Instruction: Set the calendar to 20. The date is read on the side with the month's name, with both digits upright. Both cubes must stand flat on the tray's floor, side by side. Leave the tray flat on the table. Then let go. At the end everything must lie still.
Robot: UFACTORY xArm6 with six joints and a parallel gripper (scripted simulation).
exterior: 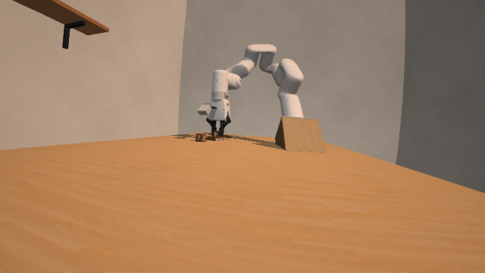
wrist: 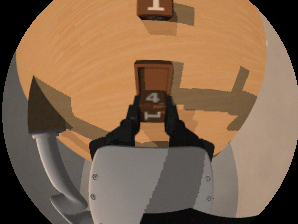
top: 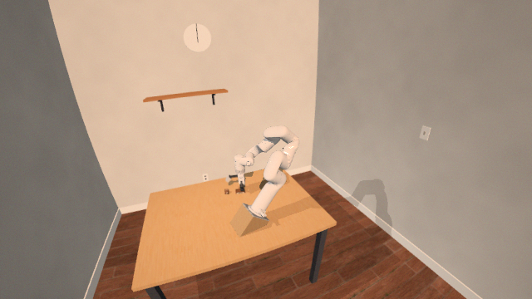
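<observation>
At far left in the exterior view, an orange-brown wooden shelf (top: 187,95) (exterior: 61,13) on black brackets hangs on the beige wall, high above the gripper. Next, below it on the light wooden table (top: 187,232) (exterior: 227,208) (wrist: 90,50), a loose reddish-brown cube (top: 226,192) (exterior: 201,137) (wrist: 155,7) with pale digits sits just to the left of the gripper, apart from the tray. The wrist view shows a "1" on it.

At center, the white and black gripper (top: 242,188) (exterior: 217,132) (wrist: 152,103) points down, its black fingers clamped on the sides of a second reddish-brown cube (exterior: 216,133) (wrist: 152,98). That cube shows a "4" and, on an adjoining face, what appears to be a sideways "1". It is at one end of the small reddish-brown tray (top: 238,192) (exterior: 219,139) (wrist: 154,63), directly beneath the gripper; whether it touches the tray's floor cannot be told.

To the gripper's right, the white jointed arm (top: 273,168) (exterior: 291,77) (wrist: 49,160) rises from a tan wedge-shaped block (top: 238,222) (exterior: 305,134) (wrist: 44,110).
</observation>
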